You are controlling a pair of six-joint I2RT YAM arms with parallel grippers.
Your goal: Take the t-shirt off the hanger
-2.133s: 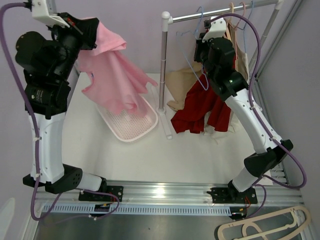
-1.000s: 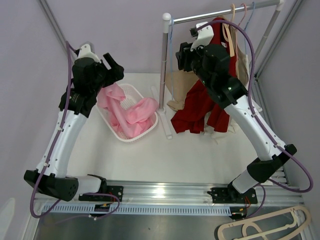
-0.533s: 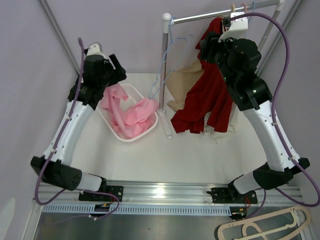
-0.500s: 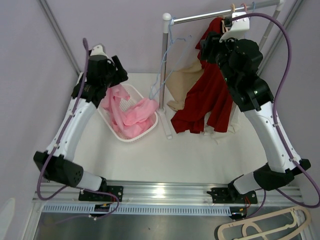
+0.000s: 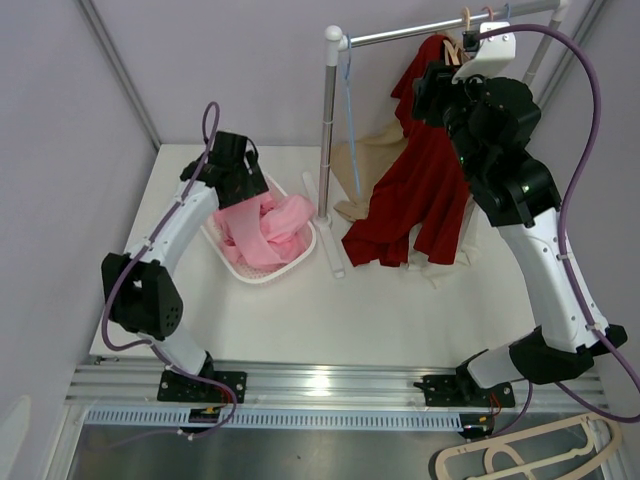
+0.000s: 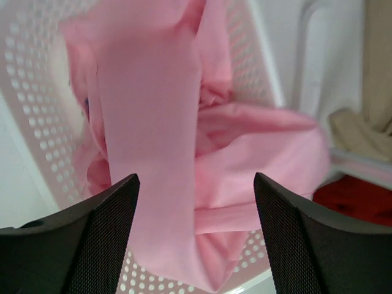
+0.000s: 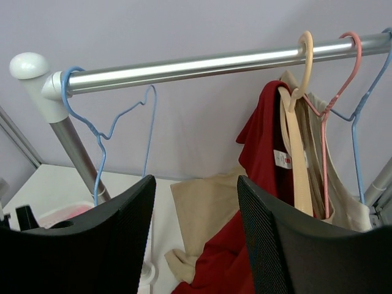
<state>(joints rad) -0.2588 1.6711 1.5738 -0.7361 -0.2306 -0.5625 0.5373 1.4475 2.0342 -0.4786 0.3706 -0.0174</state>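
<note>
Two grippers gape empty; the left gripper (image 6: 195,184) hovers over the pink fabric t-shirt (image 6: 153,122) in the white perforated plastic basket (image 6: 37,79) at ten o'clock; the right gripper (image 7: 196,180), at one o'clock, faces the red fabric t-shirt (image 7: 257,159) on its cream plastic hanger (image 7: 298,153), probably to strip it.

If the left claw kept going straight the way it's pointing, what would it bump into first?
Most likely the pink t-shirt, heaped in the white basket right ahead of the open left gripper. How far off it lies is hard to judge.
</note>
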